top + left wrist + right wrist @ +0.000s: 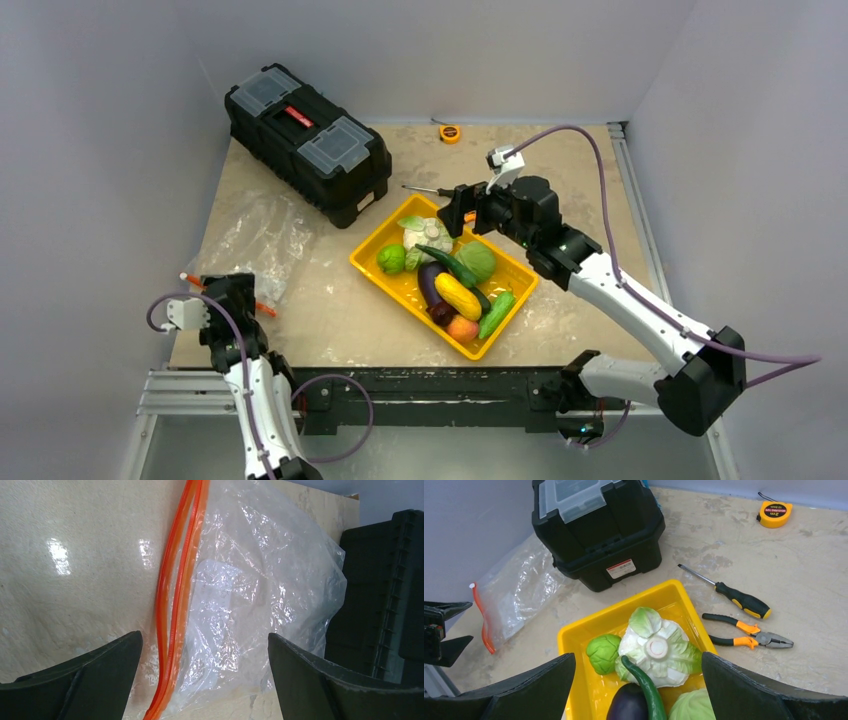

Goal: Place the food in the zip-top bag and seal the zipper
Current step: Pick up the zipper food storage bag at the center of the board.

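Observation:
The food lies in a yellow tray (372,262): white cauliflower (659,647), green round fruit (603,652), purple eggplant (626,705), dark cucumber (644,685), cabbage (691,707), yellow squash (457,296), peach (462,328). My right gripper (638,656) is open and empty above the tray's far end, over the cauliflower. The clear zip-top bag (250,590) lies flat at the left of the table. Its orange zipper (175,605) runs between my left gripper's open jaws. My left gripper (205,637) hovers just above the bag's mouth, holding nothing.
A black toolbox (305,140) stands right behind the bag. A screwdriver (734,595), pliers (749,632) and a yellow tape measure (774,514) lie behind the tray. Grey walls close in the table on the left, back and right.

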### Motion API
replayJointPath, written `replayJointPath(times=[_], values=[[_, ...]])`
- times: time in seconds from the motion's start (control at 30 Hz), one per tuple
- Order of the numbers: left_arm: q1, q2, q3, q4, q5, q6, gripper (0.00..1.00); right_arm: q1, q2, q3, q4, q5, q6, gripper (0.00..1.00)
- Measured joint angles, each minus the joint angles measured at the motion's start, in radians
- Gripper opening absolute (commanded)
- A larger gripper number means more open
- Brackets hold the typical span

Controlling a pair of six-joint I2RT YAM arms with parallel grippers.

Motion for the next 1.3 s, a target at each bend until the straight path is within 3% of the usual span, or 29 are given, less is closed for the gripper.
replayJointPath(times=[0.17, 0.33, 0.53, 0.77, 1.0, 1.03, 1.07, 1.1, 1.23, 1.3], values=[[0.0, 0.0, -0.047, 0.062, 0.008, -0.046, 0.94, 0.0, -0.009, 0.0, -0.031, 0.0, -0.016, 0.99], [0.0, 0.018, -0.079, 0.175, 0.008, -0.071, 0.85, 0.0, -0.021, 0.0, -0.036, 0.0, -0.019, 0.99], [0.0, 0.047, -0.181, 0.297, 0.005, -0.095, 0.83, 0.0, -0.03, 0.0, -0.04, 0.0, -0.023, 0.99], [0.0, 0.123, -0.217, 0.474, 0.002, -0.104, 0.62, 0.0, -0.032, 0.0, -0.04, -0.003, -0.025, 0.99], [0.001, 0.241, -0.227, 0.566, 0.013, -0.105, 0.57, 0.0, -0.035, 0.0, -0.04, -0.003, -0.025, 0.99], [0.001, 0.255, -0.227, 0.574, 0.013, -0.104, 0.46, 0.0, -0.035, 0.0, -0.04, -0.003, -0.025, 0.99], [0.001, 0.269, -0.227, 0.583, 0.013, -0.104, 0.26, 0.0, -0.036, 0.0, -0.04, -0.003, -0.025, 0.99], [0.001, 0.282, -0.227, 0.593, 0.016, -0.108, 0.2, 0.0, -0.037, 0.0, -0.039, -0.003, -0.025, 0.99], [0.001, 0.335, -0.216, 0.595, 0.026, -0.101, 0.16, 0.0, -0.044, -0.001, -0.039, -0.005, -0.025, 0.99], [0.001, 0.343, -0.199, 0.567, 0.029, -0.096, 0.1, 0.0, -0.046, -0.001, -0.039, -0.008, -0.025, 0.99]])
